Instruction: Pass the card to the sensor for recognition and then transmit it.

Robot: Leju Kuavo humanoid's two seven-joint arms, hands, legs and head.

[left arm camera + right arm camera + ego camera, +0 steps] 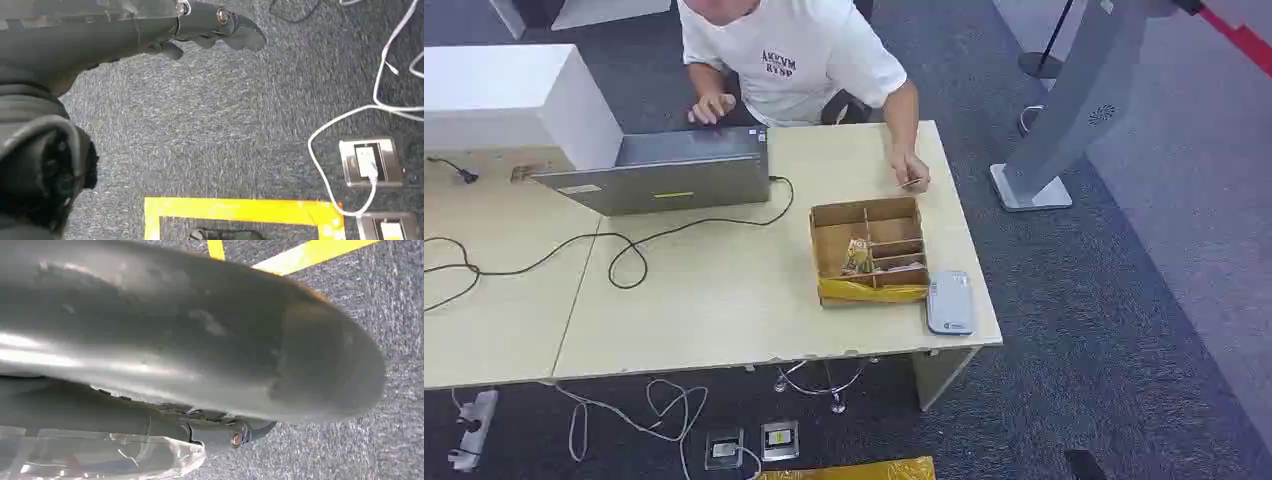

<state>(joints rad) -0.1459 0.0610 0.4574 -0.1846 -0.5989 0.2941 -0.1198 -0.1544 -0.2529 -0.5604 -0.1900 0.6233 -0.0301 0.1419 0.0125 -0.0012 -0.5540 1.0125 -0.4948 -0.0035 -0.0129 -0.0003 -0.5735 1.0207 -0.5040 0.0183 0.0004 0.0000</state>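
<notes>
While both arms hang down over the grey carpet [210, 135], the left hand [200, 25] holds nothing, its dark fingers [240, 35] loosely extended and apart above the floor. The right hand [220, 432] is largely hidden behind its own thumb, so I cannot tell its state. On the table [714, 300] a divided cardboard box [869, 250] sits just beside the grey sensor [949, 301]. A person's hand [911, 170] holds the card [913, 183] near the box.
</notes>
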